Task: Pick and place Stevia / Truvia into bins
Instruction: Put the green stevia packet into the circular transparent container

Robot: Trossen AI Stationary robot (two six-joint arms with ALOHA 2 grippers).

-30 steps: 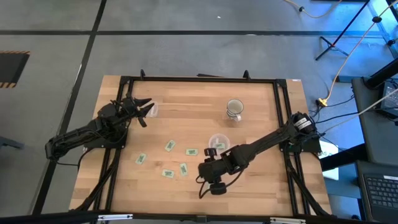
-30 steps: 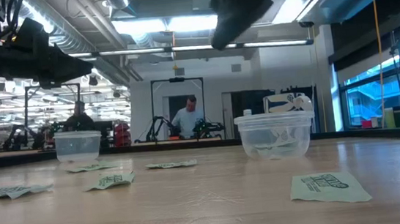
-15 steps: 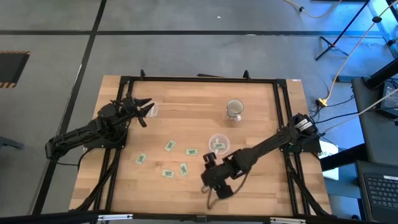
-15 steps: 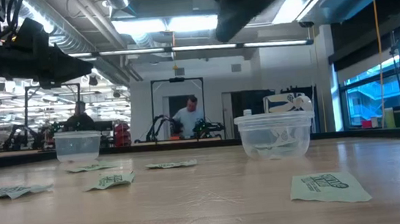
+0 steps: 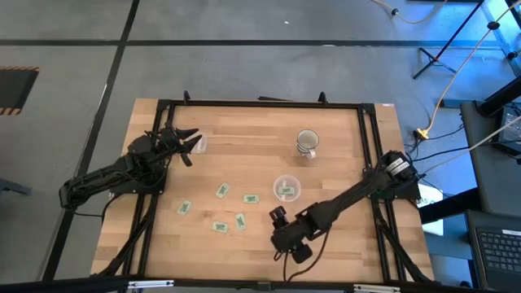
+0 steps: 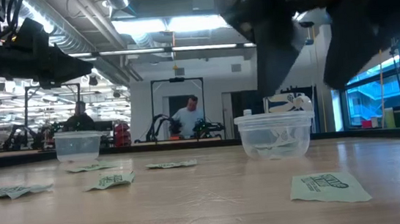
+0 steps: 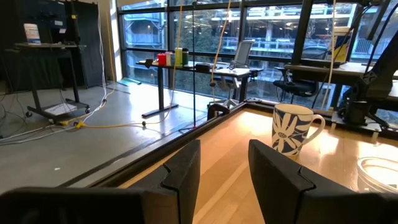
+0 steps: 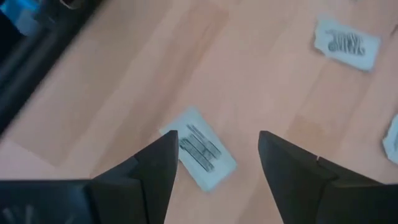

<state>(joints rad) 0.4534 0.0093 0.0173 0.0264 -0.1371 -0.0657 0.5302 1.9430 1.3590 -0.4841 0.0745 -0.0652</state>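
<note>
The white mug [image 5: 307,143] is taken as the landmark on the wooden table [image 5: 342,252]. The nearer clear bin [image 5: 286,188] is set just toward the front edge from the mug, and a sachet is seen lying inside it. The second clear bin [image 6: 78,146] is placed well to the left of the mug, close beside the left gripper [image 5: 189,143], which is held above the table there with its fingers [image 7: 180,177] parted and nothing between them.

Five Stevia sachets [image 5: 222,190] are scattered on the wood to the front-left of the mug, between the two bins and the front edge. One further sachet [image 8: 200,149] is seen directly below the right gripper [image 5: 285,244], which is positioned toward the front edge from the mug, beyond the nearer bin. Its jaws are spread wide and nothing is held; the sachet is framed between its fingers [image 8: 155,168] in the right wrist view, still flat on the table. Another sachet [image 8: 346,42] lies farther off.
</note>
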